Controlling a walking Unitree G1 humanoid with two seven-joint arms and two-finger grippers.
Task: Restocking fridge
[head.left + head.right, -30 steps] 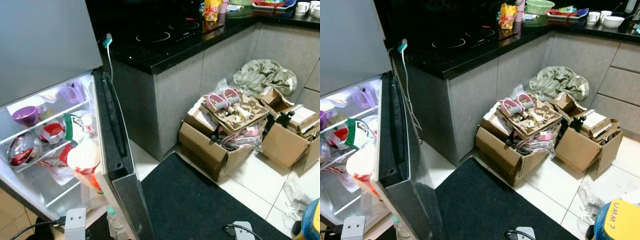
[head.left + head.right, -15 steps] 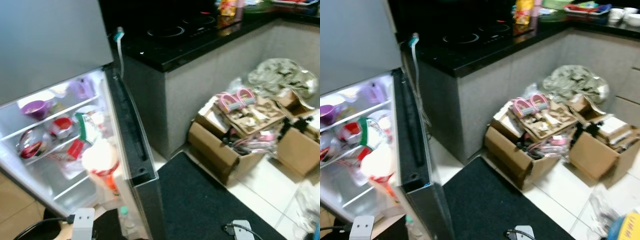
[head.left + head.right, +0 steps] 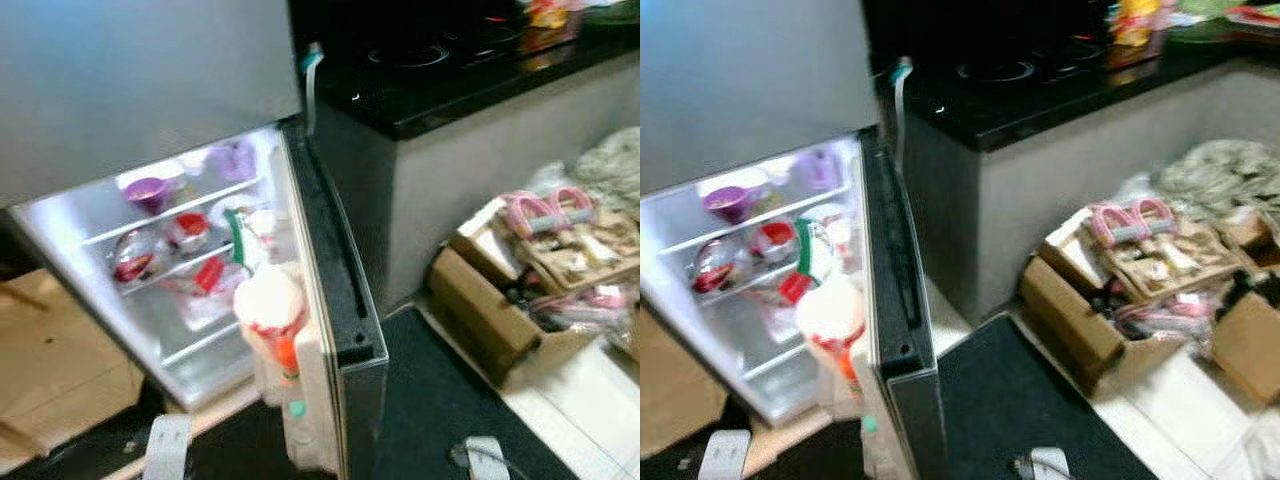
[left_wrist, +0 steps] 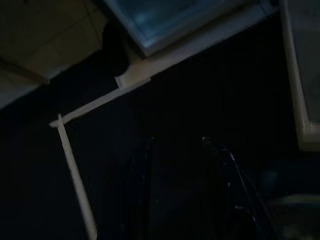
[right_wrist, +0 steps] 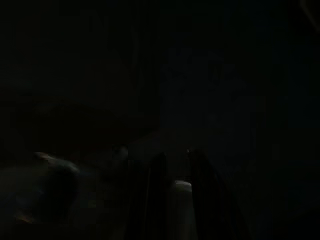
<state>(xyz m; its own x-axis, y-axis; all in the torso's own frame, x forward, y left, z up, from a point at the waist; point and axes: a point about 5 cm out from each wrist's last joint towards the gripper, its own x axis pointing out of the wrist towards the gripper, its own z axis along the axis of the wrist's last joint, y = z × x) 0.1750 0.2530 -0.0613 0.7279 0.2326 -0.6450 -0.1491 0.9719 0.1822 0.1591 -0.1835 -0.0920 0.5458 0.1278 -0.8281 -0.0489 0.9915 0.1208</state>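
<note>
**Fridge open, both arms low and idle**

Fridge stood at 10 o'clock in the head views, lower compartment lit, door swung out toward the robot. Views blurred.

Left gripper: seen in its wrist view, dim, two black fingers set apart with a clear gap, nothing between them. It hung over the dark mat, with the fridge's pale bottom edge well ahead of it at 12 o'clock. Not touching the fridge.

Right gripper: wrist view very dark. Fingers looked close together, with a faint pale patch at the gap; could not tell whether it held anything.

Fridge contents:
- upper shelf: purple cup, pale lilac container at its 3 o'clock
- middle shelf: round red-and-clear containers, red-topped tub
- door rack: white tub with red print, green-and-white packet behind it

Black surface at 1 o'clock carried a yellow packet. On the floor at 3 o'clock, open cardboard boxes held pink-rimmed items and mixed clutter; a grey-green bag lay behind them.
</note>
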